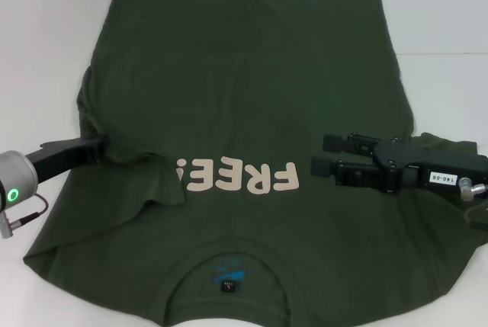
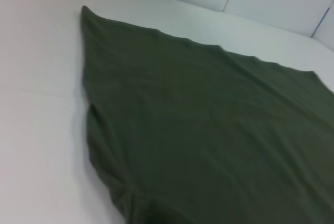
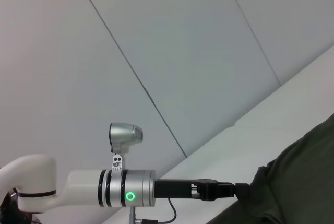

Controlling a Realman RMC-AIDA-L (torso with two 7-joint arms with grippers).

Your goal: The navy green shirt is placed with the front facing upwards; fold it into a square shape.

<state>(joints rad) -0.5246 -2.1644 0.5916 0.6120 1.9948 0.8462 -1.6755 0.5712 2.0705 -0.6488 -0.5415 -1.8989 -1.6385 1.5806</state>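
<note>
Under the right pincer lies the shirt, apparently unpinched.

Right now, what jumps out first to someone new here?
The navy green shirt spread over the white table, its cream FREE! lettering mid-chest, collar nearest the robot. The left gripper is at its left sleeve, which lies bunched inward; the right gripper hovers open by the lettering.
</note>
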